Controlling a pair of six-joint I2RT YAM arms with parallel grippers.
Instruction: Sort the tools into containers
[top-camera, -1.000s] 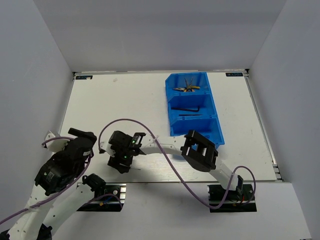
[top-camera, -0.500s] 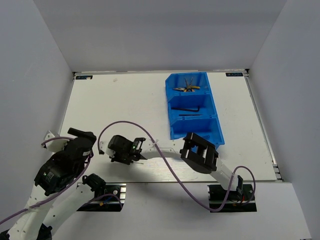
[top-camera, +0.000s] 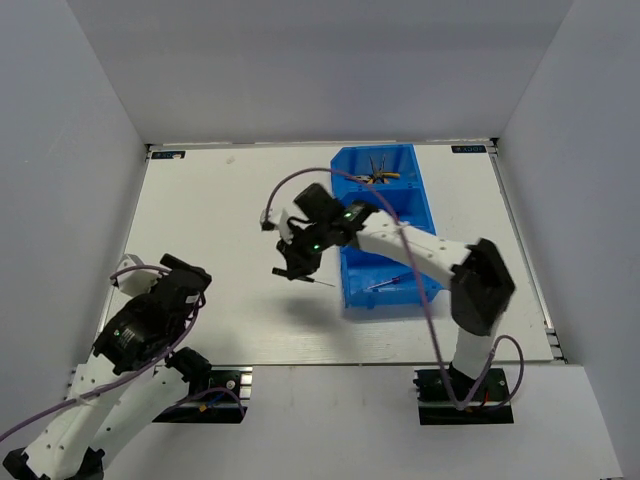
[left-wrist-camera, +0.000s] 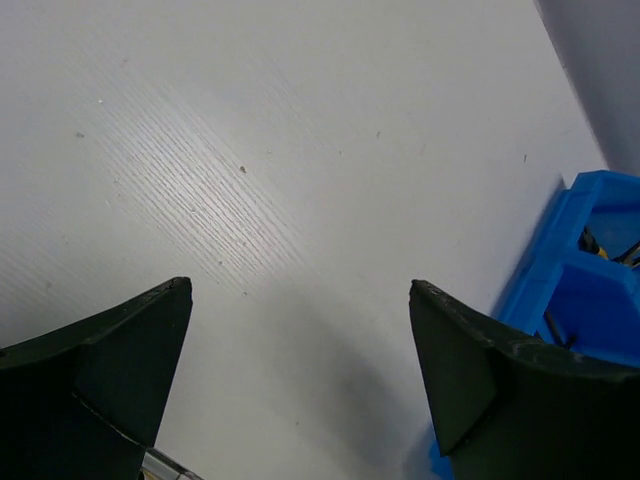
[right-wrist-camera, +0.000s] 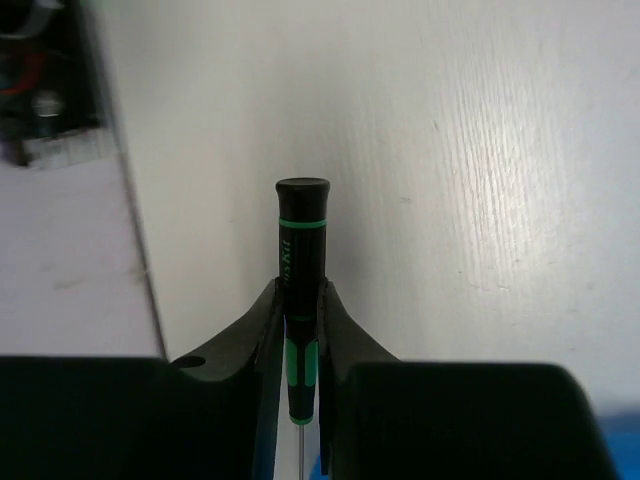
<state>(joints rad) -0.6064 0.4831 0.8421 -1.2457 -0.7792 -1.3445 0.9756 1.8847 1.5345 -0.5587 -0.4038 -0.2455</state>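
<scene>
Pinching the black-handled screwdriver (right-wrist-camera: 302, 235) by the lower part of its green-banded handle, the right claw (right-wrist-camera: 297, 300) is nearly closed, with the tool's cap sticking out past the fingertips and the thin shaft running back between them. In the top view that shaft pokes out of the claw toward the blue bin (top-camera: 395, 155), which lies just to the claw's right. The tool hangs above the bare desk (top-camera: 220, 210), beside the bin's near compartment and not yet over it, so the coming move is judged to be a short carry rightward across the bin wall. A thin bluish tool (top-camera: 386, 285), likely the other screwdriver, lies in that near compartment, and the pliers (top-camera: 375, 178) sit in the far one. The left claw (left-wrist-camera: 298, 290) is spread wide and holds nothing, parked well apart at the near-left of the desk, so the right arm is plainly the nearer. A second ago the right claw was down by the desk's near edge between the two bases; it has since swung up toward the bin.
</scene>
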